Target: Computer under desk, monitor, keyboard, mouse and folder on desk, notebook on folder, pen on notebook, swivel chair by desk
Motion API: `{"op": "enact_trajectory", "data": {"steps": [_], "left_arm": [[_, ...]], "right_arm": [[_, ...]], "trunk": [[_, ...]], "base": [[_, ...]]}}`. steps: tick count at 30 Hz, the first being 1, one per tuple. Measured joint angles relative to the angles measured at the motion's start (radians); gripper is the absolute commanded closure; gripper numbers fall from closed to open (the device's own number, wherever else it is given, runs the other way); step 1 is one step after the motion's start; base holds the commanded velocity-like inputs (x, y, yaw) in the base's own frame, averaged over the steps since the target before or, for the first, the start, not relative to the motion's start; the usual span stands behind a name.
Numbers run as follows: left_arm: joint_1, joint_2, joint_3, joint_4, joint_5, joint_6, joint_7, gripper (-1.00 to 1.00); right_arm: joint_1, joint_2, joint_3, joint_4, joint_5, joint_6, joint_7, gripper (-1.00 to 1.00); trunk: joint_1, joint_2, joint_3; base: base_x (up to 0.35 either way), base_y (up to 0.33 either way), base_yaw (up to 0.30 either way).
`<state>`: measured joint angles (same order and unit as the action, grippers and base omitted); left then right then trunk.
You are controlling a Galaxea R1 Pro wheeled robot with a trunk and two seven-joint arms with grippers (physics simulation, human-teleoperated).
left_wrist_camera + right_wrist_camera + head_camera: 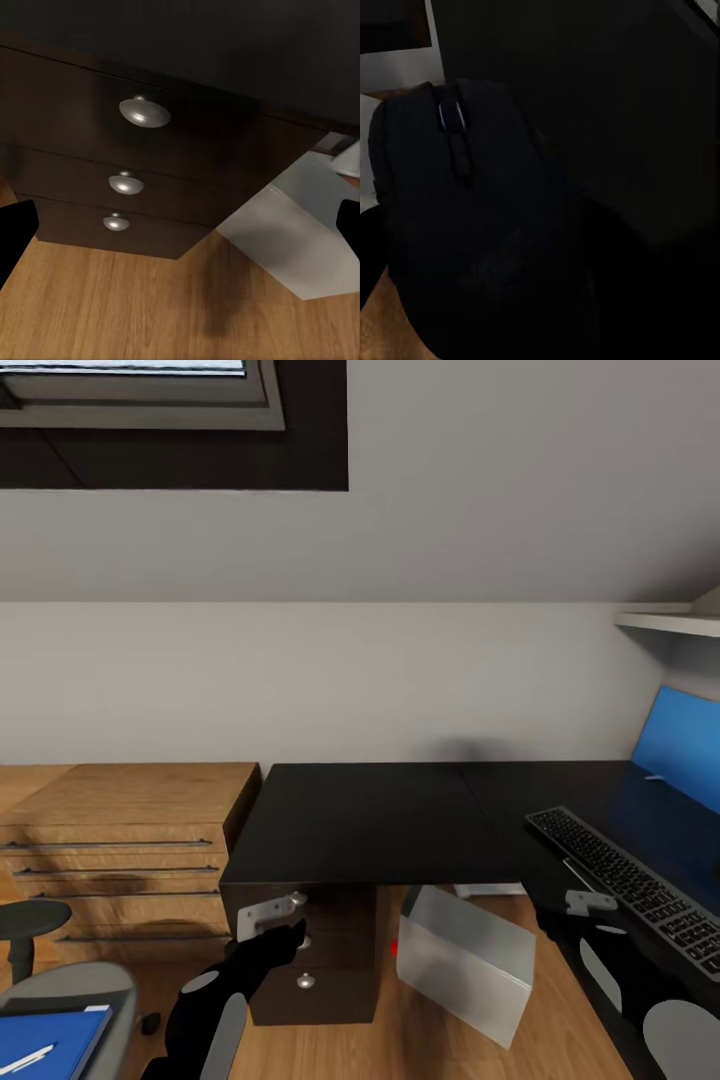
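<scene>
Computer (465, 965): under the desk (370, 820) — done.
Keyboard (640, 885): on the desk, right wing.
Mouse (472, 225): close before the right gripper (590, 905), over the desk edge; grip not discernible.
Folder (50, 1040), pen (25, 1058): on the swivel chair (70, 990) — pending.
Left gripper (270, 915): spread wide, empty, before the drawers.

A sloped pale grey ceiling (480, 480) meets a low grey wall (330, 680) in an attic-style room, with a dark-framed skylight (150, 410) set into the slope at far left. A light wooden drawer unit (120, 850) with slim dark handles stands against the wall on the left, over warm wood-plank flooring (390, 1040). At far right, a white shelf (670, 622) juts from the wall above a bright blue monitor screen (680, 745).
</scene>
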<state>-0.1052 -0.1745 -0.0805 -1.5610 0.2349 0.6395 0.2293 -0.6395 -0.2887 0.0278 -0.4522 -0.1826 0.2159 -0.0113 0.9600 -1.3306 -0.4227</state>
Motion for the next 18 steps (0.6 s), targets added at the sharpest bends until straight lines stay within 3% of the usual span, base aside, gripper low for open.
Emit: {"op": "enact_trajectory", "data": {"steps": [18], "left_arm": [[0.0, 0.0, 0.0, 0.001, 0.0, 0.0, 0.0, -1.0]], "right_arm": [[0.0, 0.0, 0.0, 0.0, 0.002, -0.001, 0.0, 1.0]], "trunk": [[-0.069, 0.126, 0.056]], "base": [[0.0, 0.0, 0.0]]}}
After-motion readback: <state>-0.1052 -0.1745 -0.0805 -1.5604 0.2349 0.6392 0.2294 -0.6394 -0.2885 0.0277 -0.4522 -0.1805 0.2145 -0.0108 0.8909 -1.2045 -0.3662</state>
